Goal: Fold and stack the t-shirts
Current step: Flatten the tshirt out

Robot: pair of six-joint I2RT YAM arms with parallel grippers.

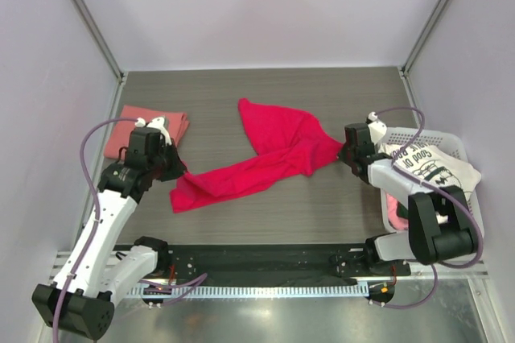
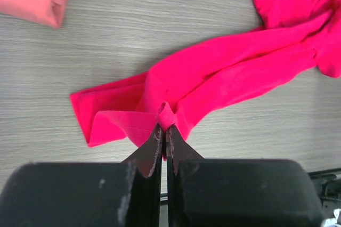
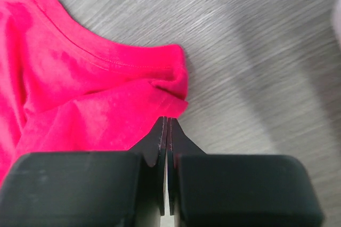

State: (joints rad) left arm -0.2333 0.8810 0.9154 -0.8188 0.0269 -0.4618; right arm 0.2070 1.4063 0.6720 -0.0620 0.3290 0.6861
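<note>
At the far left of the wood-grain table [image 1: 265,89] lay the salmon-pink t-shirt [image 1: 147,127], folded into a flat rectangle. Just beside it, towards the near edge, the left gripper [image 1: 182,171] had its jaws closed on a small pinch of the crimson-magenta t-shirt [image 1: 265,158], at the cloth's left end. That shirt sprawled unfolded and crumpled across the middle of the table. A narrow twisted band of it ran from the left gripper up to a broader bunched part at centre right. There the right gripper [image 3: 167,123] had its jaws pressed together on a folded edge of the same shirt, near a stitched hem. Right of it, the white t-shirt with black print [image 1: 426,167] was draped over a white plastic basket [image 1: 447,143] at the table's right edge.
</note>
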